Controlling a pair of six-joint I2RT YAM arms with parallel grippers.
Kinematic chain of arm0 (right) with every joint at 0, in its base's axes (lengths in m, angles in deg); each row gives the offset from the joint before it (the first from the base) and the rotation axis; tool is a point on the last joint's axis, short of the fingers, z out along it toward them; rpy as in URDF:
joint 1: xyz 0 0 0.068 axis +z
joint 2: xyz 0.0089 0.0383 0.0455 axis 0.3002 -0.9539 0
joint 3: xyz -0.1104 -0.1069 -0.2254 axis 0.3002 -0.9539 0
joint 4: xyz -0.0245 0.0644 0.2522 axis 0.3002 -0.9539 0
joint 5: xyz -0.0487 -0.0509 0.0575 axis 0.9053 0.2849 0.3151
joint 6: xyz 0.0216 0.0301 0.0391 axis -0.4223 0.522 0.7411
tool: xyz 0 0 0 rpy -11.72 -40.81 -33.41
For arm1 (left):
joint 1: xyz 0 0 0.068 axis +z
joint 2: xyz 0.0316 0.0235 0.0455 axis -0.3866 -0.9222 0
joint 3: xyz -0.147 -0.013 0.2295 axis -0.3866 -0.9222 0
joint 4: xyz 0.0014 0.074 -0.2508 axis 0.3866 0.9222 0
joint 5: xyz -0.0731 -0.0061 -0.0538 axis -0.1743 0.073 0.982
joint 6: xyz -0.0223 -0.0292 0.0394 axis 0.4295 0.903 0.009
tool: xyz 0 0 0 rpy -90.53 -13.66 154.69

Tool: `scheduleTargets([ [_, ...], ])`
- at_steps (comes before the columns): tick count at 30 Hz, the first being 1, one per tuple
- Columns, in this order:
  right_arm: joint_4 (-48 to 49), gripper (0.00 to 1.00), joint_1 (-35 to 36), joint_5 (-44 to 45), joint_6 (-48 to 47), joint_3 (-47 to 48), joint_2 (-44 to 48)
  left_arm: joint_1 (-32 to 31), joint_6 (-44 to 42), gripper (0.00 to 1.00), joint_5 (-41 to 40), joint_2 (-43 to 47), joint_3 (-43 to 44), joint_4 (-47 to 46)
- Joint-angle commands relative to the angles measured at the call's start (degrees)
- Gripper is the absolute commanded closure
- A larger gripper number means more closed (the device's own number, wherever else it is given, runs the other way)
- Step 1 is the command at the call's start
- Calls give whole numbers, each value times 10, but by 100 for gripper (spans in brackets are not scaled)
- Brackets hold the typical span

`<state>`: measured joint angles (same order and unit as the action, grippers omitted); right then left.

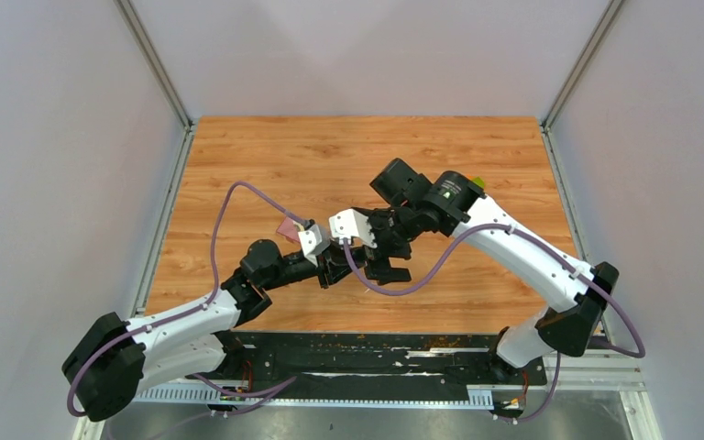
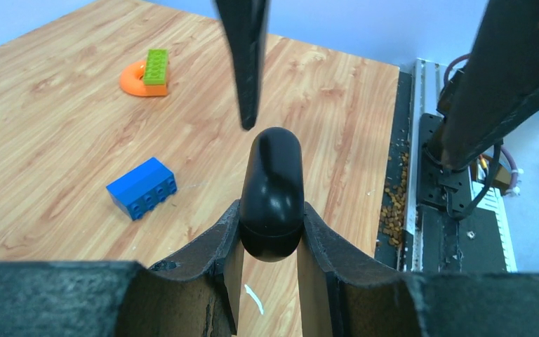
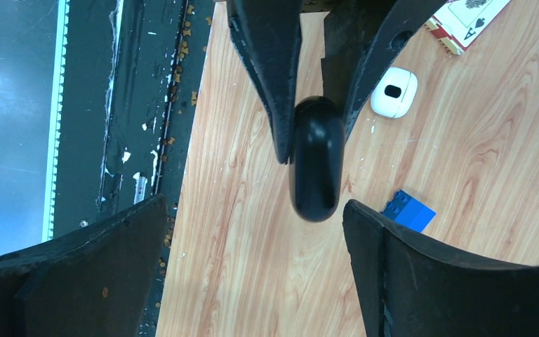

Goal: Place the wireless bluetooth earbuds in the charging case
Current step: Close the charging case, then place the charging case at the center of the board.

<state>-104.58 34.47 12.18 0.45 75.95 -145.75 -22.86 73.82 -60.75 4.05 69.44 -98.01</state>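
Where the two arms meet over the near half of the table (image 1: 266,156), the black case (image 2: 272,189) sits clamped in the left gripper (image 2: 272,214). It is a glossy, capsule-shaped shell w/ a seam round it, pinched at one end btwn both pads, its rounded free end sticking out toward the other arm. It looks held clear of the wood, though neither wrist view shows the gap under it well. The left jaws are closed down tight on it.

The right gripper (image 3: 254,207) is spread wide w/ nothing in it. Its fingers (image 2: 245,63) stand either side of the case's free end w/o touching, one tip just off the end, the other well out to the side.

On the wood just past the left fingers lies a small white rounded piece (image 3: 394,92) w/ a dark oval spot; can't tell what it is. Near it, a playing card (image 3: 471,20) is cut off by the frame edge. A blue block (image 2: 142,187) lies flat, apart from the case. Farther off, a green brick (image 2: 156,67) rests on an orange ring (image 2: 130,81). A thin white sliver (image 2: 254,298) lies on the wood under the left fingers. Brown crumbs (image 2: 393,200) litter the black strip at the table's near edge.
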Motion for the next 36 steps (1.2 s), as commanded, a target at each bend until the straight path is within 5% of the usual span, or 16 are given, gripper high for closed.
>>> scheduleTargets([
  [1,10,5,3,8,9,-11,45,3,19,100,-26,2,23,-16],
  [8,41,4,-27,47,30,-32,58,3,11,100,-9,-12,23,-16],
  [16,68,0,-238,-29,98,-3,66,3,50,100,-32,-34,45,31],
  [23,118,0,-394,-50,206,-87,131,2,176,95,-67,-105,210,303],
  [31,195,1,-488,-25,269,-231,259,1,335,87,-159,-130,209,294],
  [36,205,1,-531,-68,303,-271,302,0,367,85,-163,-235,270,340],
])
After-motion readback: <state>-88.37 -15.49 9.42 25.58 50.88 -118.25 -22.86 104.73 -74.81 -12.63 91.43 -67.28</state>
